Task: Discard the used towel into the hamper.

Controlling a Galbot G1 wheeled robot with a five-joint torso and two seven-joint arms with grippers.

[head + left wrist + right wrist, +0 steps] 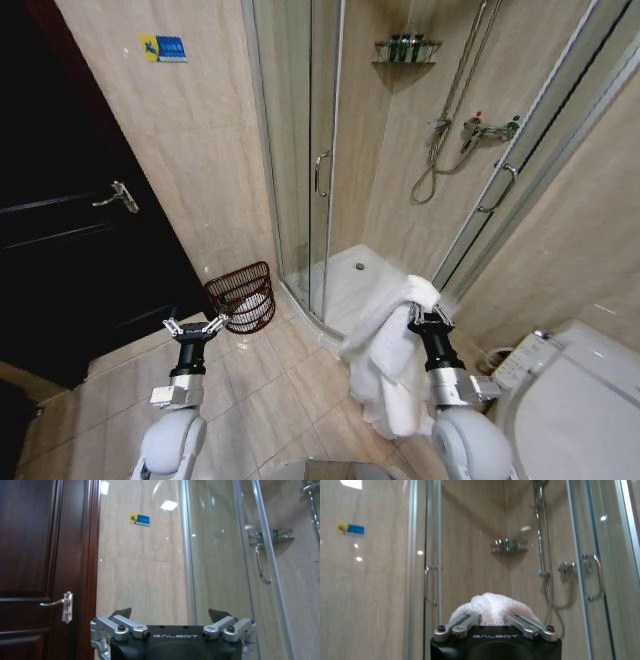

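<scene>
Beige bathroom tiles surround the hamper (242, 296), which stands beside the shower; the right pincer (427, 318) clamps the white towel (388, 352), well apart from the hamper; the left pincer (170, 614) gapes empty; the right wrist view confirms the clamp; the drop remains.

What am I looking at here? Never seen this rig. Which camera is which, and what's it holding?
It's a wheeled robot with two arms, standing in a bathroom. The wide picture comes from its head camera, looking down; the other two come from cameras on its wrists. The right gripper is shut on a white towel, which hangs from it above the tiled floor; its wrist view shows the towel bunched between the fingers. The left gripper is open and holds nothing. The hamper, a dark woven basket, stands on the floor between the door and the glass shower stall.
</scene>
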